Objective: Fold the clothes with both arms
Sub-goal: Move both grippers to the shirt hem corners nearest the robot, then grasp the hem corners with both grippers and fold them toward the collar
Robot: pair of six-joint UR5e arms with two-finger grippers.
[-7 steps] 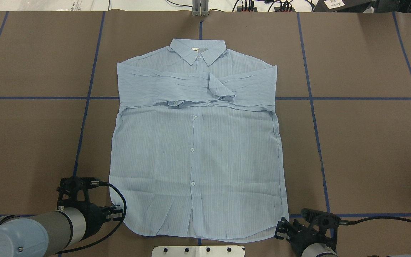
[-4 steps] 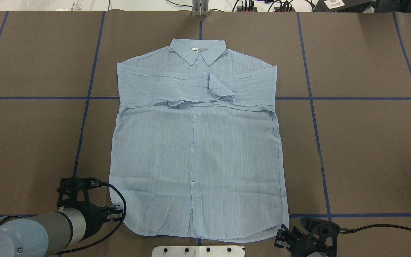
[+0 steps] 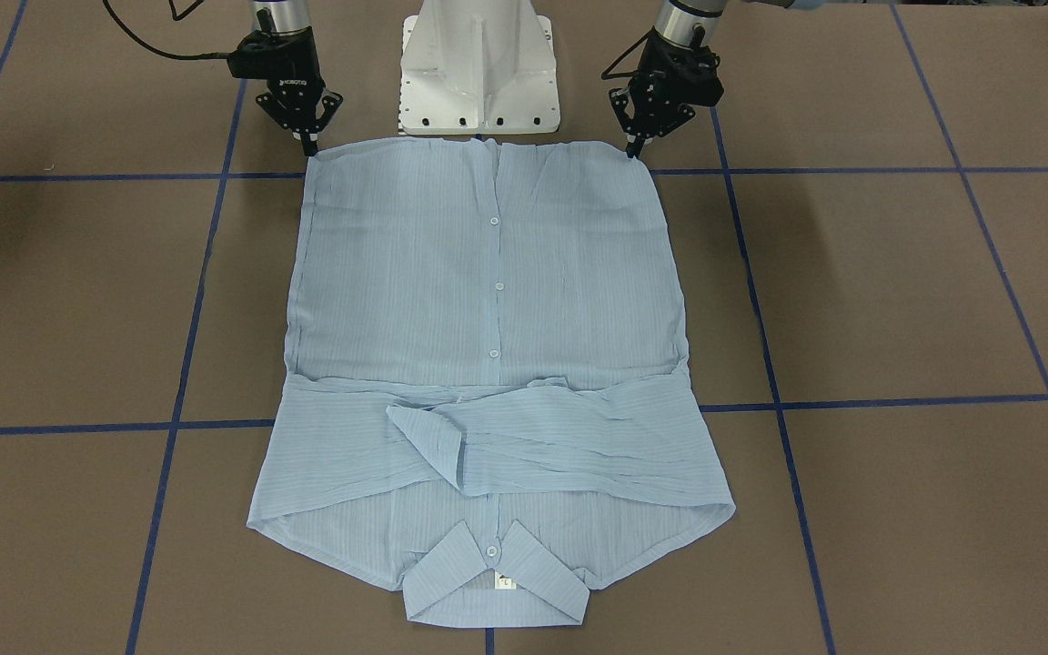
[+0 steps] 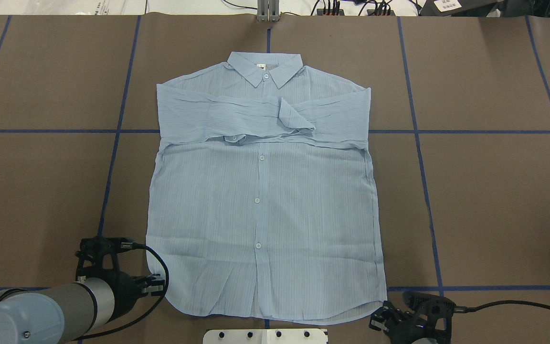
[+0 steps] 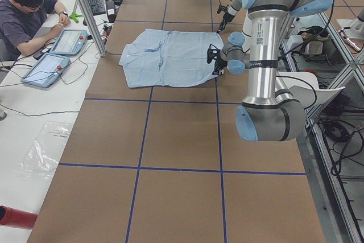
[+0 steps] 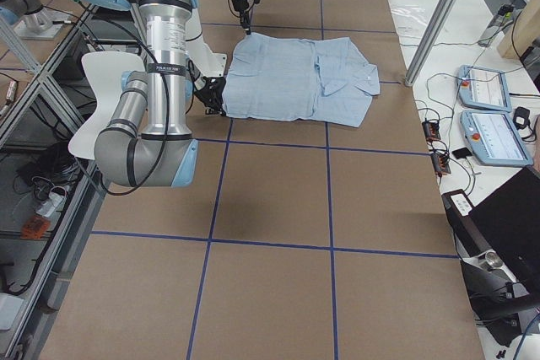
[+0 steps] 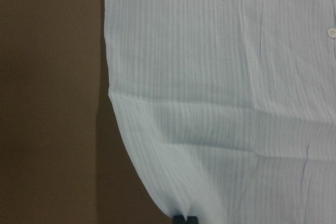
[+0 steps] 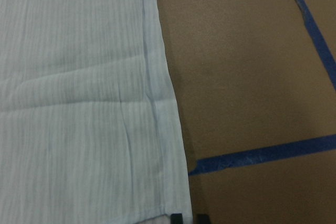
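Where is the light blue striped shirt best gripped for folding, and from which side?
Pinch the light blue striped button-up shirt at its hem corners nearest the robot: left gripper on the left hem corner, right gripper on the right hem corner. Come down from above at the outer edges, since the thin cloth lies flat and each corner is right beside its gripper.

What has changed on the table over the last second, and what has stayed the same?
The right gripper has slid a little toward the robot's side of the table, beside the near right hem corner of the shirt. Nothing was visibly taken hold of or let go. The left gripper stays at the near left hem corner. The shirt lies flat with its sleeves folded across the chest, as before.
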